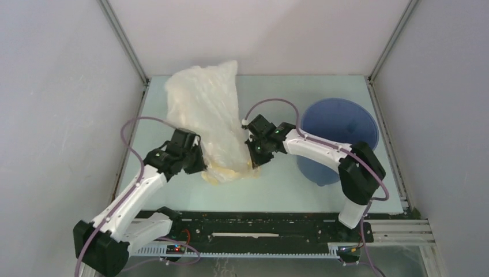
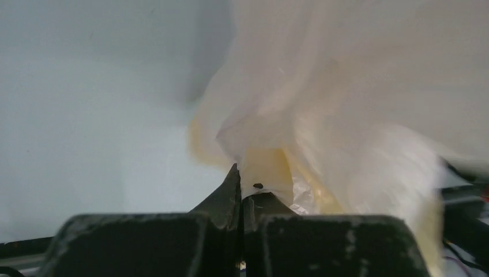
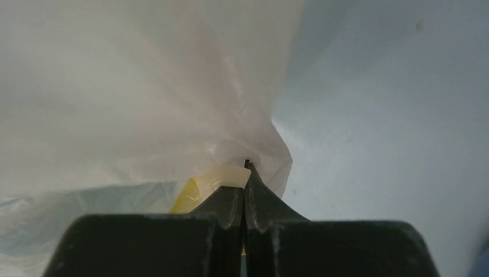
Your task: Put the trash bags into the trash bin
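Bag (image 1: 204,109): one, pinched shut in left gripper (image 1: 202,166) and right gripper (image 1: 255,163); bin (image 1: 323,105): one.

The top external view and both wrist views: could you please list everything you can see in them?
trash bag: one, whitish with a cream tint, left of centre on the table, rising toward the back wall.
trash bin: one, blue, right side of the table, nothing visible inside.
table: one, pale, under everything.
enclosure walls: grey-white, on the left, back and right.
left fingers: black, shut on the bag's near left edge.
right fingers: black, shut on the bag's near right edge.
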### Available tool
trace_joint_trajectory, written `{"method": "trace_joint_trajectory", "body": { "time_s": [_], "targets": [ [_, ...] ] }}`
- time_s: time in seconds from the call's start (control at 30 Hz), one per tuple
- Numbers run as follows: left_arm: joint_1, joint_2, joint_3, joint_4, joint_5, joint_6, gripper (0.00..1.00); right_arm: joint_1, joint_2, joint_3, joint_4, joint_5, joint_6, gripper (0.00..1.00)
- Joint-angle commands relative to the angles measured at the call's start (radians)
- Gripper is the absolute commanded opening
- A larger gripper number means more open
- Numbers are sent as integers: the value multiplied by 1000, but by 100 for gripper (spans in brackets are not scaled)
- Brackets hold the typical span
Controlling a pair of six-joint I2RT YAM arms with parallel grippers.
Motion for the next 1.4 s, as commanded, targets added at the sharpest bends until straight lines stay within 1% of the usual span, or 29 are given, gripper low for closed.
{"method": "trace_joint_trajectory", "body": {
  "time_s": [0.0,0.07,0.1,0.17,0.23,0.27,0.3,0.33,0.37,0.4,0.43,0.47,0.53,0.57,0.6,0.63,0.67,0.73,0.77,0.8,0.87,0.93,1.03,1.13,1.33,1.37],
  "targets": [
    [20,-67,302,78,44,54,0,-49,-65,262,-149,-75,44,0],
    [45,17,525,29,1,94,0,-114,-21,481,-211,-69,57,0],
    [62,64,664,-8,-22,102,0,-140,8,605,-254,-83,70,0],
    [83,160,943,-62,-27,112,0,-177,75,887,-353,-99,86,0],
    [88,241,1197,-96,-25,111,0,-190,138,1182,-455,-77,74,0],
    [89,271,1304,-108,-15,101,0,-191,145,1268,-473,-68,65,0],
    [91,289,1364,-109,0,84,0,-190,123,1282,-454,-68,48,0],
    [91,291,1382,-99,28,63,0,-186,80,1230,-407,-69,40,0],
    [91,268,1351,-78,56,43,0,-183,-15,1105,-328,-74,44,0],
    [91,233,1277,-47,80,24,0,-182,-101,943,-233,-92,55,0],
    [91,191,1160,-6,102,-4,0,-183,-176,773,-118,-111,74,0],
    [91,141,1029,31,114,-28,0,-184,-249,559,-24,-123,100,0],
    [93,54,781,48,125,-97,0,-188,-342,331,91,-128,176,0],
    [99,19,678,33,142,-137,0,-190,-369,244,109,-130,204,0],
    [108,-4,547,1,173,-190,0,-194,-383,181,113,-131,226,0],
    [115,-28,483,-22,213,-240,0,-199,-385,138,99,-137,241,0],
    [117,-52,368,-19,264,-276,0,-210,-375,124,74,-149,249,0],
    [117,-107,229,45,341,-338,0,-227,-339,144,22,-202,249,0],
    [117,-137,197,78,339,-361,0,-231,-321,167,1,-226,244,0],
    [118,-166,189,101,320,-369,0,-231,-300,199,-21,-242,236,0],
    [119,-178,235,114,269,-351,0,-232,-258,262,-57,-261,210,0],
    [125,-128,322,98,250,-310,0,-233,-226,331,-99,-238,206,0],
    [131,-27,481,31,242,-250,0,-239,-190,392,-152,-234,210,0],
    [133,21,578,7,218,-214,0,-243,-163,436,-212,-240,202,0],
    [174,-19,590,-10,159,-193,0,-248,-165,478,-323,-245,161,0],
    [188,-31,591,-15,150,-188,0,-247,-174,477,-331,-250,153,6]
  ]
}}
